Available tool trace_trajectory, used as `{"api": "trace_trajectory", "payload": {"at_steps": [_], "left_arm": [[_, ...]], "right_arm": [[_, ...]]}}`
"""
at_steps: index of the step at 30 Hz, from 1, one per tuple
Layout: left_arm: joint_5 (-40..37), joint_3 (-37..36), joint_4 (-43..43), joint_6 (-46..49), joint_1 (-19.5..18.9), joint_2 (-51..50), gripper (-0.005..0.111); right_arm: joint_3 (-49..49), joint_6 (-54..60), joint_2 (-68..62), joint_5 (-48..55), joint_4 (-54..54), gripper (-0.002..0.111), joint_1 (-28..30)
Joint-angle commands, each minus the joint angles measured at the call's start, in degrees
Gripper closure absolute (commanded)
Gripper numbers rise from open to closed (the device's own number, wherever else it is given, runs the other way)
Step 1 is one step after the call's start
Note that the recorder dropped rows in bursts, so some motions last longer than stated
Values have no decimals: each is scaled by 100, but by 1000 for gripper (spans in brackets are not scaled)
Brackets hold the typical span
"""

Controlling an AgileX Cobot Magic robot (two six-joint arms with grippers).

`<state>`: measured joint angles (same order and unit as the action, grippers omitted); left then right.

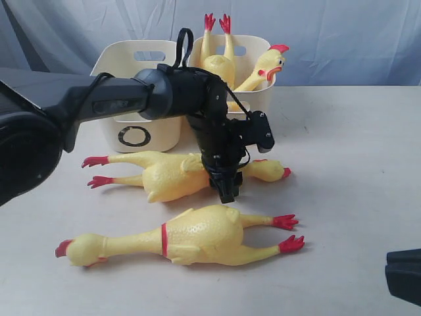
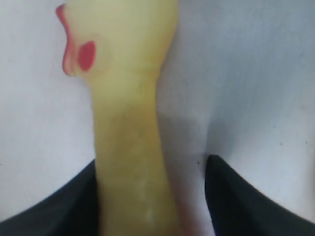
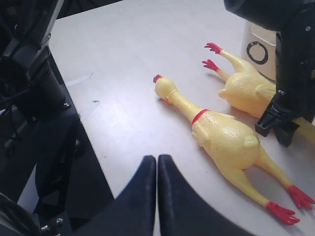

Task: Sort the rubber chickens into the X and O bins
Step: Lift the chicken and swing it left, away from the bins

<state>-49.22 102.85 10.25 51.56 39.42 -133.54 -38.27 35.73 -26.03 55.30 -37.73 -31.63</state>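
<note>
Left of the left gripper (image 1: 227, 189) and behind its arm stands the O bin (image 1: 164, 131), a cream tub with its black ring facing the exterior camera. Directly under that gripper the middle rubber chicken (image 1: 168, 174) lies flat on the table (image 1: 348, 164). Its red feet point away to the gripper's left, its bumpy body is just beside the jaws, and its head is out on the gripper's right. The gripper points straight down with its jaws parted and astride the chicken's neck. In the left wrist view one finger (image 2: 64, 206) is against the neck, while the other (image 2: 246, 201) stands a little off it with bare table between, so the neck is straddled, not clamped.

In front of the gripper lies the front rubber chicken (image 1: 197, 236), also flat, with its head to the left and its feet to the right.

Behind the gripper, touching the O bin, is a second cream bin (image 1: 263, 99); its mark is hidden by the arm. The binned rubber chicken (image 1: 219, 66) sits inside it, feet up and head over the rim.

Far to the right, well apart from all three chickens, the right gripper (image 3: 157, 160) is pressed closed on nothing.
</note>
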Motion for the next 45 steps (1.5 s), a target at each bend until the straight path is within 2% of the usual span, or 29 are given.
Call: {"api": "trace_trajectory", "payload": {"at_steps": [1,4,11,23,31,37,45], "left_arm": [[-6,40,-223,-12,23,-4,69],[-17,40,-262,-12,23,-4,83],[-393,61,-376,-41,23,47,106],[-1404,61,-505,-846,23,846,107],[-1566,27,-652,-1702,23,1597,107],[-2059,-90,-635,-1992,23,2278,107],[-2074,-90,-647,-2115,23,3343,107]], "right_arm": [[23,-1,39,-7,-27,107,26],[23,-1,39,-7,-27,107,26],[23,-1,39,-7,-27,107,26],[23,-1,39,-7,-27,107,26],[23,-1,39,-7,-27,107,26],[23,-1,39,-7,-27,107,26],[23,-1,39,-7,-27,107,26]]}}
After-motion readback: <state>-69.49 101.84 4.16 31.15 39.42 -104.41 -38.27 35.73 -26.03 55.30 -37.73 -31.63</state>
